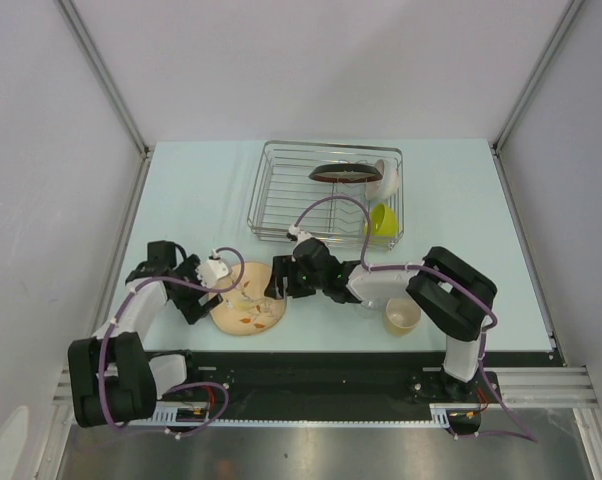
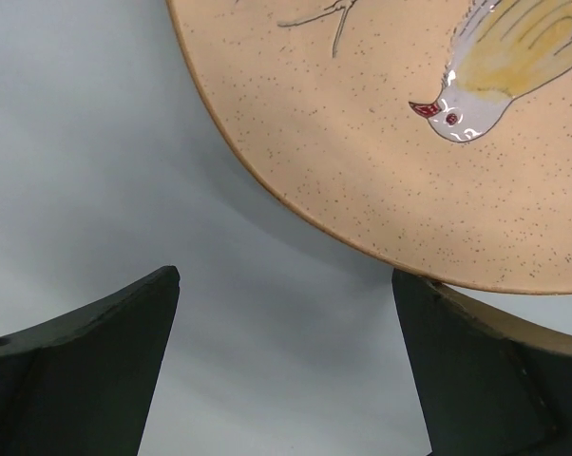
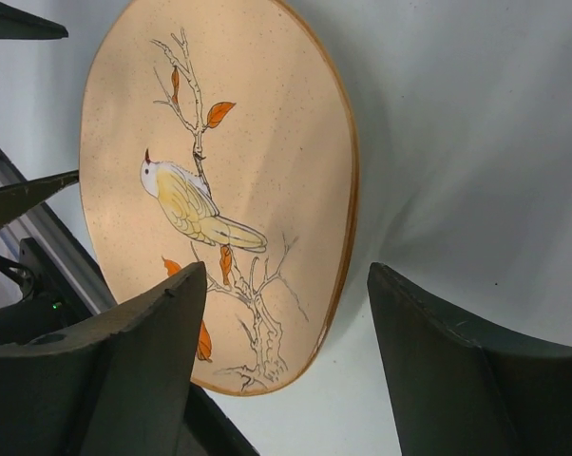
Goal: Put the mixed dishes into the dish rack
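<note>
The beige plate with a bird and leaf pattern (image 1: 249, 303) lies on the table in front of the dish rack (image 1: 271, 195). My left gripper (image 1: 224, 275) is open at the plate's left rim; its right finger (image 2: 476, 370) touches the plate's edge (image 2: 381, 142). My right gripper (image 1: 279, 283) is open and straddles the plate's right rim (image 3: 343, 190). One finger (image 3: 134, 361) is over the plate's face and the other is beyond the rim. The rack holds the dark-red-rimmed plate (image 1: 343, 172), the white bowl (image 1: 386, 180) and the yellow cup (image 1: 383, 222). The clear glass (image 1: 371, 299) stands by my right arm, partly hidden.
A beige cup (image 1: 402, 316) stands on the table at the front right, next to the right arm's elbow. The table's front edge with a black rail runs just in front of the plate. White walls enclose the table on the left, back and right.
</note>
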You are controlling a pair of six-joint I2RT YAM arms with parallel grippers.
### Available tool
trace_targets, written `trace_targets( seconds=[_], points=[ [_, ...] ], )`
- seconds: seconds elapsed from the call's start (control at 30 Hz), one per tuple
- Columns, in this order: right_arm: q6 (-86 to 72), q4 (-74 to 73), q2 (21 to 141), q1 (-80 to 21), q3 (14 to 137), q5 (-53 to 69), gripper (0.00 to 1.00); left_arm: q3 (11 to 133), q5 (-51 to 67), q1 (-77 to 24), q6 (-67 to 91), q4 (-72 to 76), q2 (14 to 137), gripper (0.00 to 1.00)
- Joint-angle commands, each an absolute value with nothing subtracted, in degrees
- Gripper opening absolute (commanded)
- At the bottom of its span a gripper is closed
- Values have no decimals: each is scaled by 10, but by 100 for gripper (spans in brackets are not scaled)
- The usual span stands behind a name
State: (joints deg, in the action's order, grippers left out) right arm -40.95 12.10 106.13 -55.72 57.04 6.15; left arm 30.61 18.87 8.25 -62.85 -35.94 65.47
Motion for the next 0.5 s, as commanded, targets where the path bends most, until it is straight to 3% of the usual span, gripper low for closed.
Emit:
trace_targets(
  seconds=[0.0, 0.13, 0.27, 0.47],
  points=[
    [-417, 146, 1078, -563, 571, 33, 72, 312, 206, 56, -603, -311, 694, 100],
    [-419, 158, 1103, -563, 571, 36, 69, 318, 204, 30, -587, -286, 722, 100],
    [-428, 170, 1133, -564, 570, 54, 59, 326, 199, 11, -577, -271, 743, 100],
    [-424, 180, 1143, -564, 570, 73, 31, 330, 195, -19, -559, -250, 768, 100]
  ],
)
